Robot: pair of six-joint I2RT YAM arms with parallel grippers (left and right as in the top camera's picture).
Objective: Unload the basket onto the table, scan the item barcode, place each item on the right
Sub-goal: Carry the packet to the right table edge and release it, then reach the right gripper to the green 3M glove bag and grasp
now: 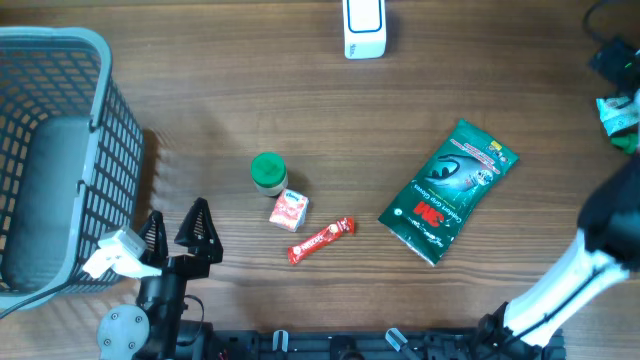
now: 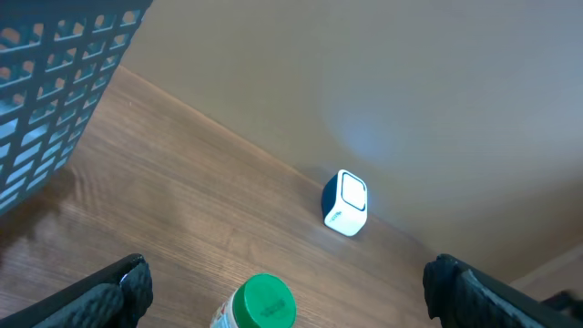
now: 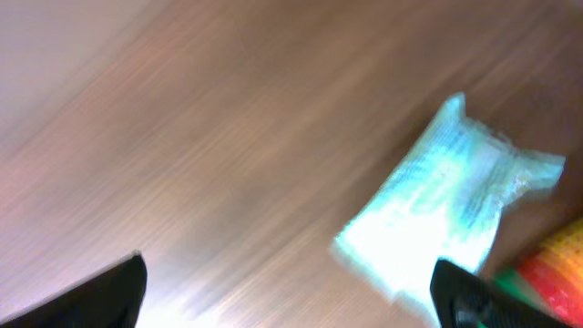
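The white and blue barcode scanner (image 1: 363, 28) stands at the table's far edge; it also shows in the left wrist view (image 2: 344, 203). A green-lidded bottle (image 1: 268, 172) stands upright mid-table, with a small red and white box (image 1: 288, 210) and a red stick packet (image 1: 321, 240) beside it. A green 3M pouch (image 1: 449, 190) lies flat to the right. My left gripper (image 1: 178, 232) is open, and in its own view (image 2: 290, 273) the bottle lid (image 2: 264, 302) sits just ahead between the fingers. My right gripper (image 3: 287, 282) is open and empty above a blurred pale green packet (image 3: 451, 205).
A grey-blue plastic basket (image 1: 95, 60) fills the left side, close to my left arm. A green and white item (image 1: 620, 118) sits at the right edge beside my right arm (image 1: 600, 240). Something red and yellow (image 3: 551, 264) shows at the right wrist view's lower corner.
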